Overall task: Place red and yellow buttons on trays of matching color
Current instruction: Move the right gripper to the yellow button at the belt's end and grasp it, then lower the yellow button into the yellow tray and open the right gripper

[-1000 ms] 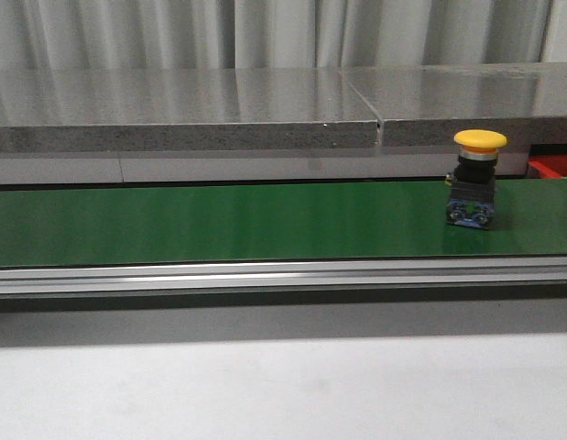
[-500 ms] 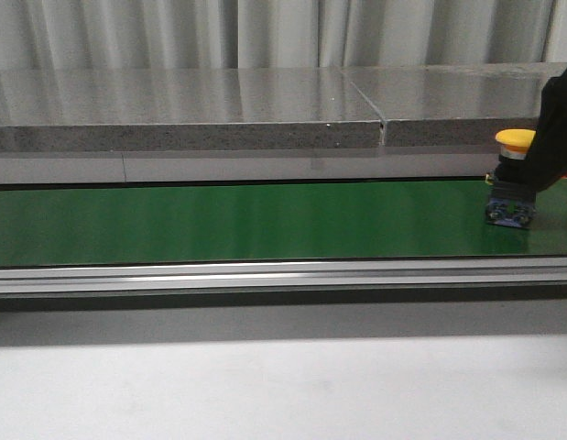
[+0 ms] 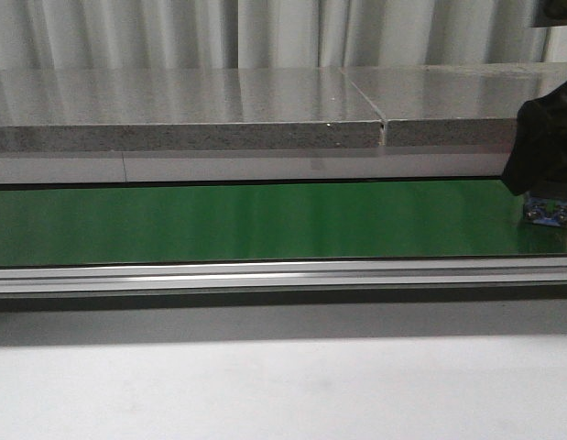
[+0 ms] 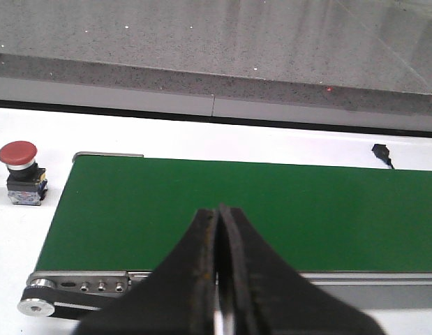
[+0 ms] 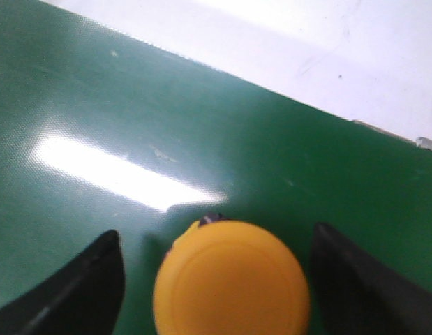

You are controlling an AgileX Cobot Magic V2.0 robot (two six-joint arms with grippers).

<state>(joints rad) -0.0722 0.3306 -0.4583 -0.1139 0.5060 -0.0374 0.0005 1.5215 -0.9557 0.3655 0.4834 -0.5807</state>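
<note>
Green conveyor belt [image 3: 265, 222] spans nearly the full width of the front view, metal rail [image 3: 283, 275] along its near edge, grey stone ledge [image 3: 182, 110] behind it, white table [image 3: 283, 385] in front. Belt surface bare from the left edge to far right, lots of free room there. Right arm [image 3: 544, 151] sits at the far right edge of the front view, over the belt, covering most of the yellow button [image 5: 231, 279]; only the button's blue base shows below it. A second ago the button stood in plain sight further left on the belt with no arm in view, half a second ago the arm was just entering; button now closer to the right edge. Right wrist view: right gripper [image 5: 219, 279] spread wide, one finger each side of the yellow cap, gaps on both sides, not touching. Left gripper [image 4: 219, 272] pressed together, holding nothing, above the belt's near rail by the roller end. Red button [image 4: 21, 172] upright on the white table just off the belt's end, apart from it
</note>
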